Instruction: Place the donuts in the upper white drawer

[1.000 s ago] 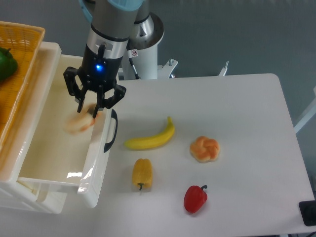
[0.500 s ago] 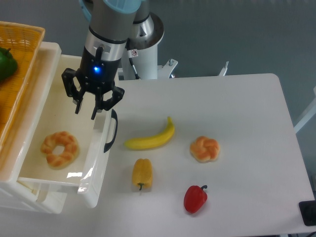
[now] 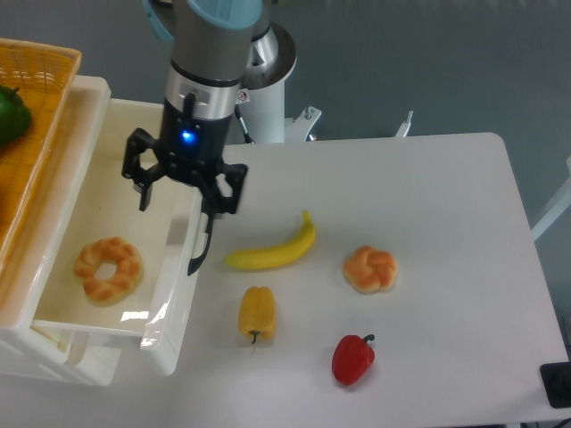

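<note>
Camera view: gripper (image 3: 178,189) jaws spread, empty, at left above the upper white drawer (image 3: 169,294); ring donut (image 3: 108,268) inside, knotted donut (image 3: 369,268) on counter (image 3: 446,232).

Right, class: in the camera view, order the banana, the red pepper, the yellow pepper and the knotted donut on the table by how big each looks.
1. banana, clearly the longest.
2. knotted donut, yellow pepper and red pepper look much alike in size, so I would not rank them. All lie on the table at a similar distance from the camera.
</note>
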`<state>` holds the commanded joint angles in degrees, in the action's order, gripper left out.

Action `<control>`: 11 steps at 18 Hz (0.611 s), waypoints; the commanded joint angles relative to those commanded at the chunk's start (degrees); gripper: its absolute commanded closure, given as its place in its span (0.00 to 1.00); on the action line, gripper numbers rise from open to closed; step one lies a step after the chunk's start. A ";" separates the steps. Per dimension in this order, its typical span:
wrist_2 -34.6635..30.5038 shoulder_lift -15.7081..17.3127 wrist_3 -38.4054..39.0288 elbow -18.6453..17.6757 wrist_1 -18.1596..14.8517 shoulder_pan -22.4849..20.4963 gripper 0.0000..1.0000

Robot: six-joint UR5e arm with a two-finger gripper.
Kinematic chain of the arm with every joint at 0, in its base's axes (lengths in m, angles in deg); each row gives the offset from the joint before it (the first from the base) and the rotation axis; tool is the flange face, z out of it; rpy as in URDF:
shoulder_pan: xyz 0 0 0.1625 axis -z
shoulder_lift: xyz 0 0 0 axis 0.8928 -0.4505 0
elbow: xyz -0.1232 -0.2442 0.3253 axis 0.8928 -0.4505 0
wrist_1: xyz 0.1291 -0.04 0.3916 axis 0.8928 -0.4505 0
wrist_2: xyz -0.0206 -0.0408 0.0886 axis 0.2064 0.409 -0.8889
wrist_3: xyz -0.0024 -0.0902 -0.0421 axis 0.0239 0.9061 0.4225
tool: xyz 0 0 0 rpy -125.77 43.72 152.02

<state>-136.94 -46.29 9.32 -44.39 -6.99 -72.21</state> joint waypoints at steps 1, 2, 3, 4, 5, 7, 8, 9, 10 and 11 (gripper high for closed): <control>0.00 -0.17 -0.44 0.00 0.18 -0.70 0.00; 0.00 -0.61 -1.49 0.00 0.44 -1.49 0.00; -0.09 -1.14 -3.32 -0.09 1.40 -2.11 0.00; -0.35 -1.84 -5.34 0.00 2.10 -2.64 0.00; -0.79 -2.28 -6.76 0.09 2.55 -3.17 0.00; -2.28 -2.99 -9.39 0.35 2.64 -4.14 0.00; -4.11 -3.25 -11.23 0.61 2.64 -4.14 0.00; -6.57 -3.60 -13.95 0.88 2.73 -4.14 0.00; -9.29 -3.95 -17.72 0.97 2.64 -4.14 0.00; -11.67 -4.22 -21.41 0.97 2.64 -4.14 0.00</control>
<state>-148.61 -50.51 -12.08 -43.42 -4.35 -76.34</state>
